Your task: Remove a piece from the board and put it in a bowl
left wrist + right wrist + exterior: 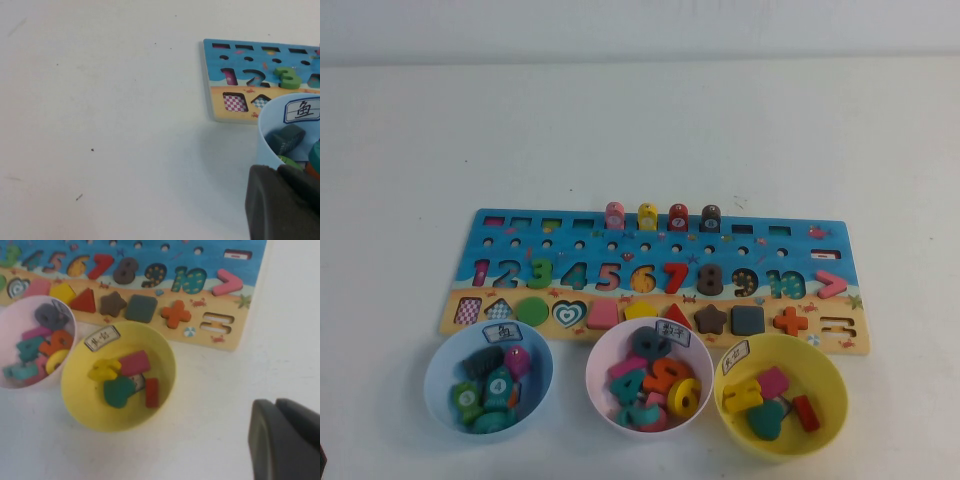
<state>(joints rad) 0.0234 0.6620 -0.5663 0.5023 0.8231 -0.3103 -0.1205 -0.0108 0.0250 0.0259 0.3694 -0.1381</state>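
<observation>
The coral-pink ">" piece (830, 284) lies in its slot at the right end of the board (855, 330). It also shows in the right wrist view (227, 282). The yellow bowl (835, 375), with a white label (735, 352) on its rim, stands in front of the board's right end and holds a few pieces. Only the tip of my left gripper shows in the high view. My right gripper (275, 401) is shut and empty over bare table beside the yellow bowl (85, 400). My left gripper (277, 167) is shut and empty next to the light-blue bowl (265, 135).
A light-blue bowl (440, 385) and a pale pink bowl (600, 385), both holding pieces, stand in front of the board left of the yellow one. Several pegs (662, 216) stand on the board's far edge. An orange plus (790, 320) lies near the ">".
</observation>
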